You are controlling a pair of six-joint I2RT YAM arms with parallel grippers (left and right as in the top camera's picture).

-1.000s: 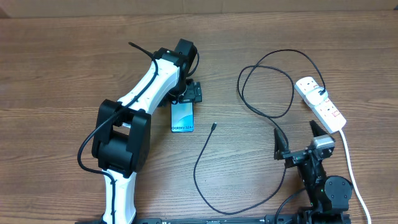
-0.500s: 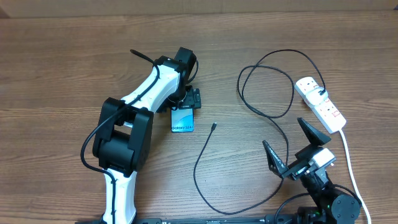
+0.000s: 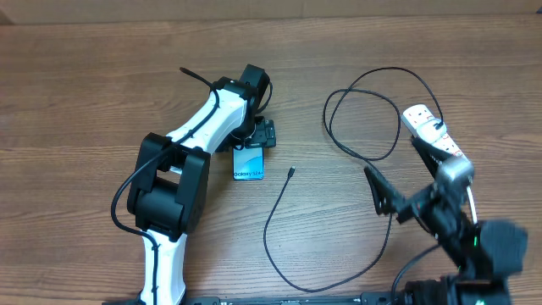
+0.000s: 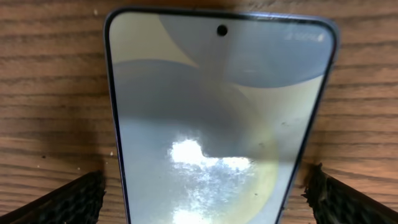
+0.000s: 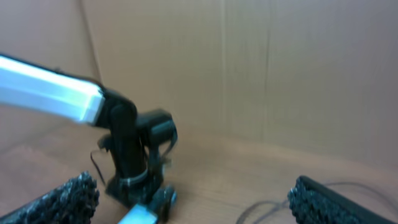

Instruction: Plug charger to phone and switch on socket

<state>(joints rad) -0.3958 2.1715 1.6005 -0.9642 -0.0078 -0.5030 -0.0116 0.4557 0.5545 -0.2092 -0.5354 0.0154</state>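
Observation:
The phone (image 3: 248, 161) lies flat on the wooden table, screen up. My left gripper (image 3: 254, 135) stands open over its far end. In the left wrist view the phone (image 4: 217, 124) fills the frame, with a finger (image 4: 68, 202) on each side, clear of its edges. The charger (image 3: 268, 229) is a thin black cable; its plug tip (image 3: 291, 172) rests right of the phone, and its loops run back to the socket (image 3: 421, 117) at the right. My right gripper (image 3: 406, 174) is open, raised and blurred, partly covering the socket. The right wrist view faces the left arm (image 5: 124, 149) and the phone (image 5: 138, 216).
A thick white cord (image 3: 476, 216) runs from the socket toward the front right edge. A cardboard wall (image 5: 261, 74) stands behind the table. The cable loops (image 3: 364, 110) lie between the phone and the socket.
My right arm has risen from the front edge and swung up and back toward the socket, still open. The left arm has lowered slightly; the phone and cable have stayed put.

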